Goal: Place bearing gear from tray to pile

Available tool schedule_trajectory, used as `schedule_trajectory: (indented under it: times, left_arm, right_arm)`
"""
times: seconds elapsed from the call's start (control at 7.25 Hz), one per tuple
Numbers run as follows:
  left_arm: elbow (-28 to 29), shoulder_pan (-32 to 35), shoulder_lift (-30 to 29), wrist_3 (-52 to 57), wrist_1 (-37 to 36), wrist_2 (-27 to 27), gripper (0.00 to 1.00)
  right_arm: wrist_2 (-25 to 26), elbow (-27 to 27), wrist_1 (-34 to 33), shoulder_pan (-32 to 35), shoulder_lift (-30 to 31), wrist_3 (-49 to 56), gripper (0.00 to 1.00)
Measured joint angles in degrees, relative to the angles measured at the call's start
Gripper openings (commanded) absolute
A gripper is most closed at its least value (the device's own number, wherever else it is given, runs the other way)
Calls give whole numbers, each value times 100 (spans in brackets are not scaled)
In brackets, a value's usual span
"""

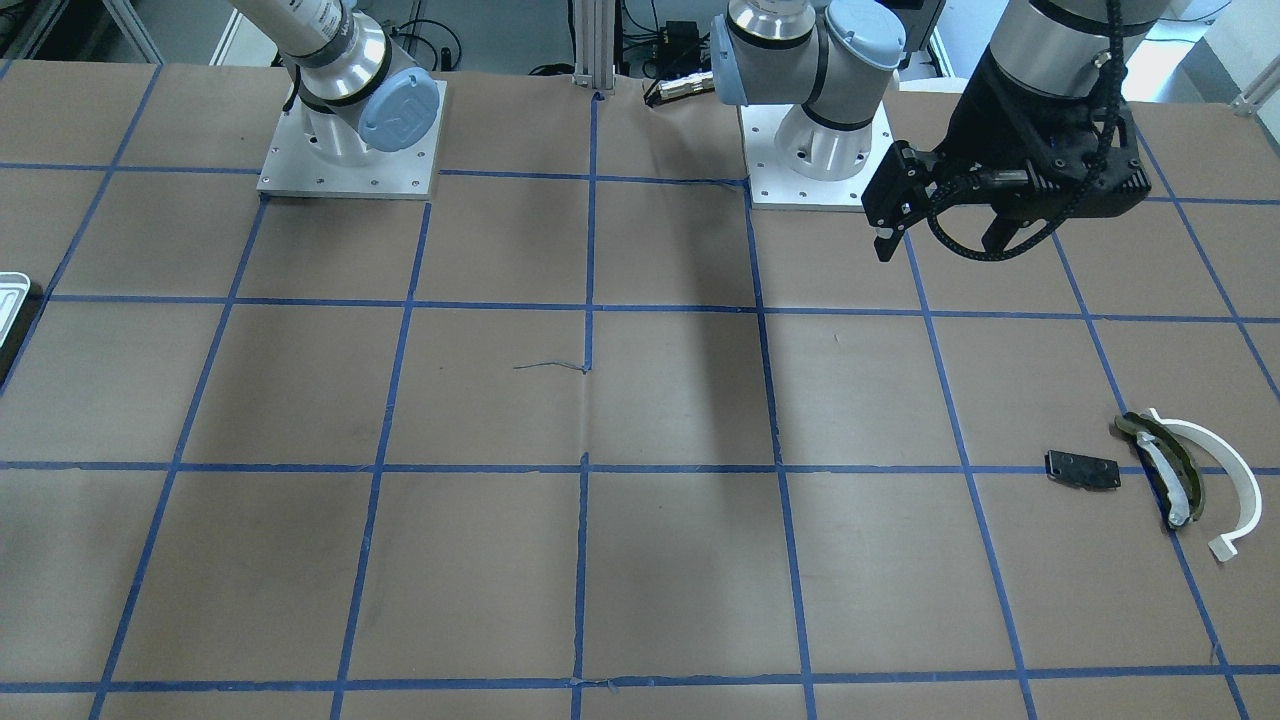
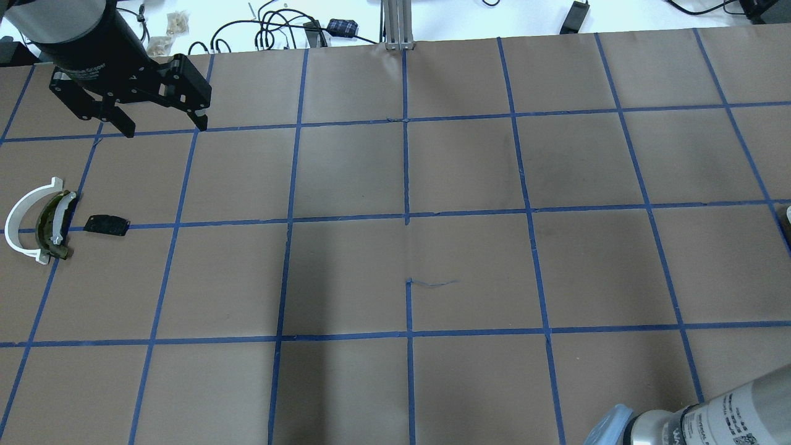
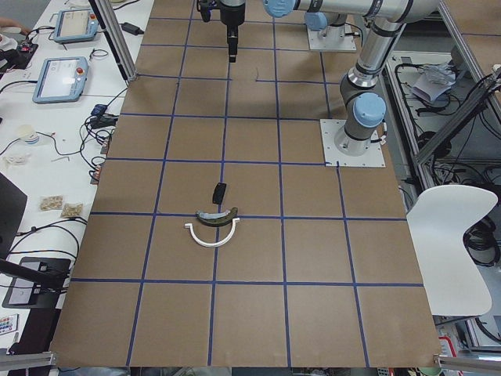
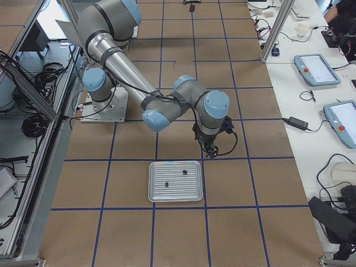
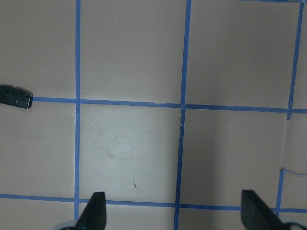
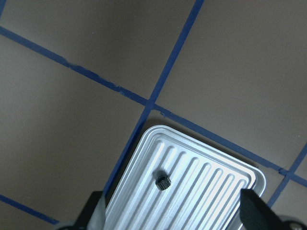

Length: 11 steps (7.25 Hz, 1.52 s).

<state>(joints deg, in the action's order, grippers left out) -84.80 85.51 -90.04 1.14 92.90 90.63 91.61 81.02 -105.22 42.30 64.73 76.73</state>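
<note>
The silvery ridged tray [image 4: 175,181] lies near the table's right end; its corner shows in the right wrist view [image 6: 201,191] and at the front-facing view's left edge [image 1: 10,290]. A small dark knurled gear [image 6: 163,182] sits in it, with a second small dark part [image 4: 166,183] nearby. My right gripper [image 6: 175,211] is open and empty, hovering just beyond the tray's corner [image 4: 209,153]. The pile lies far left: a black plate [image 2: 106,224], a white arc [image 2: 18,222] and an olive curved piece [image 2: 52,225]. My left gripper [image 2: 164,127] is open and empty, high and beyond the pile.
The two arm bases [image 1: 350,150] [image 1: 815,150] stand at the robot's side of the table. A metal post [image 2: 398,25] and cables sit at the far edge. Teach pendants [image 4: 317,69] lie on a side bench. Brown paper with blue tape lines covers the table.
</note>
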Motion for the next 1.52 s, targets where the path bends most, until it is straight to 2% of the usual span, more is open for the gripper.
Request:
schedule_trajectory:
  times: [0.28,0.69,0.97,1.24,1.52]
  left_arm:
    - [-1,0,9,0,0,0,100]
    - [-2,0,13,0,0,-2,100]
    - [-2,0,18,0,0,-2,100]
    - [-2,0,24,0,0,-2,100]
    - [-7,0,29,0,0,-2,100]
  right_arm:
    - [-14,258,-696,-151,-432,490,100]
    - [-14,1223,-1921,-323,-578,1060,98]
    - [8,1454,-2187,-387,-591,1302,93]
    - [60,1502,-2217,-415,-599,1541,77]
    - [65,1624,-2208,-457,-620,1613,76]
